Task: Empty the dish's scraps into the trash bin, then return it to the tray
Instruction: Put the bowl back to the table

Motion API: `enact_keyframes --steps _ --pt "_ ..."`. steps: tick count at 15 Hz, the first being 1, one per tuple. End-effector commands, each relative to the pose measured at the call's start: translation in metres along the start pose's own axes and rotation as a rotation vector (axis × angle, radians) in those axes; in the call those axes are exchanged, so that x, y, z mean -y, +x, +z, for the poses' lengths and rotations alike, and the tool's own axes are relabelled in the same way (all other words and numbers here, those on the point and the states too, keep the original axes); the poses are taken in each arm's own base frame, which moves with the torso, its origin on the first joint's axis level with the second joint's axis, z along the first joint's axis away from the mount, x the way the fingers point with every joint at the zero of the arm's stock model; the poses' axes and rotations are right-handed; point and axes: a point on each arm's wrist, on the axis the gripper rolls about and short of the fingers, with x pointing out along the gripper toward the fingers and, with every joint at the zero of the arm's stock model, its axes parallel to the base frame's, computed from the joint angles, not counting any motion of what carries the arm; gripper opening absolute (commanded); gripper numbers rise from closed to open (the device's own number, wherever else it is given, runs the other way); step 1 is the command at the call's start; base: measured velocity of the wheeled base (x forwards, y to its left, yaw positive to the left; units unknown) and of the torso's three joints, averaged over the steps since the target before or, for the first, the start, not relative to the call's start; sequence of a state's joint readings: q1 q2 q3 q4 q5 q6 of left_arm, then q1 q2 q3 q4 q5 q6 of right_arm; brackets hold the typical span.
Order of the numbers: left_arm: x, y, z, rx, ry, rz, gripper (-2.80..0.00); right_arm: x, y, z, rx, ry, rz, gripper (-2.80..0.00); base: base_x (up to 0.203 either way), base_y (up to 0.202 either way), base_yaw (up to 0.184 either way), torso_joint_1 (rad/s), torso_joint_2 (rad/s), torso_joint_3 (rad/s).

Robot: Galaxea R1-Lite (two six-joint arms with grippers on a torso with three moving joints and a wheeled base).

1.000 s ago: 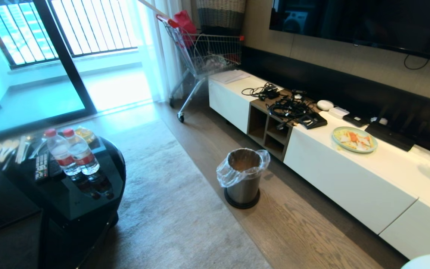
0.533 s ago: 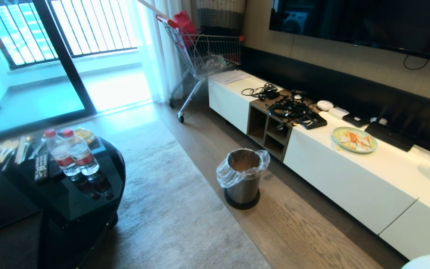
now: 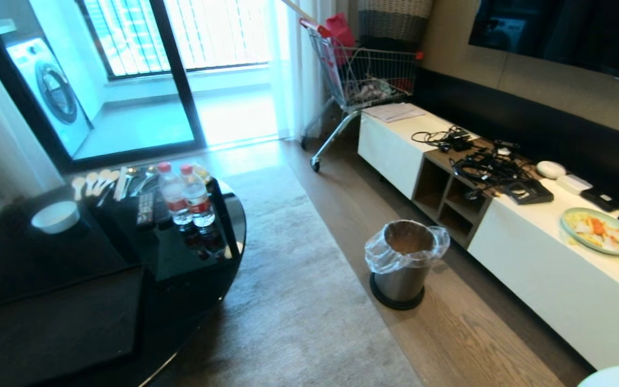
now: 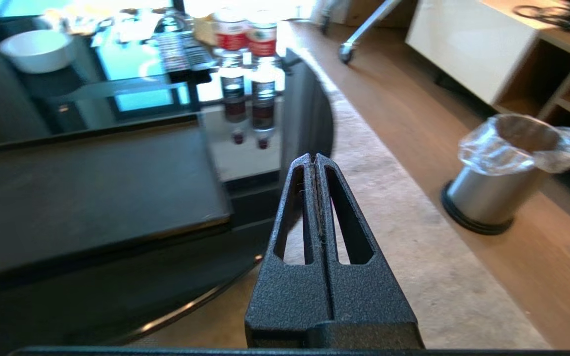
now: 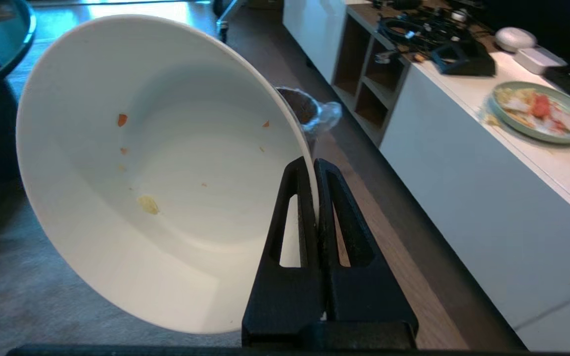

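Observation:
My right gripper (image 5: 312, 163) is shut on the rim of the dish (image 5: 166, 173), a glossy white bowl held tilted on its edge over the carpet. Only tiny bits of scraps (image 5: 147, 204) cling inside it. The steel trash bin (image 3: 403, 263) with its clear liner stands on the wood floor by the cabinet, and its rim (image 5: 309, 111) shows past the bowl's edge. The black tray (image 3: 57, 322) lies bare on the dark glass table at the near left. My left gripper (image 4: 313, 158) is shut and holds nothing, hanging beside the table's edge near the tray (image 4: 82, 198).
On the table stand a smaller white bowl (image 3: 55, 216), two water bottles (image 3: 186, 196), a remote and spoons. A pale-green plate of food (image 3: 598, 230) and cables lie on the white cabinet (image 3: 556, 290). A shopping cart (image 3: 363, 75) stands at the back.
The whole head view has slid to the right, so the camera has turned left. The table, the tray and the small bowl now show more fully. The things themselves have not moved.

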State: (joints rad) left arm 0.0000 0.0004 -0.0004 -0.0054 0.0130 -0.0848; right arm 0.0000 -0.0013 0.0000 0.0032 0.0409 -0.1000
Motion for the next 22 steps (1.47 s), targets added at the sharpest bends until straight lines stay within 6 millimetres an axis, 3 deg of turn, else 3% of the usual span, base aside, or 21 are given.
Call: enact_keyframes --steps 1,22 --pt "0.0000 0.0000 -0.0001 0.001 -0.001 0.001 -2.80 0.0000 0.0001 0.0000 -0.001 0.000 0.001 -2.80 -0.003 -0.012 0.169 0.002 0.00 0.002" --pt "0.0000 0.0000 -0.0001 0.001 0.000 0.001 -2.80 0.0000 0.0001 0.0000 -0.001 -0.003 0.001 -2.80 0.000 -0.010 0.166 0.003 0.00 0.003"
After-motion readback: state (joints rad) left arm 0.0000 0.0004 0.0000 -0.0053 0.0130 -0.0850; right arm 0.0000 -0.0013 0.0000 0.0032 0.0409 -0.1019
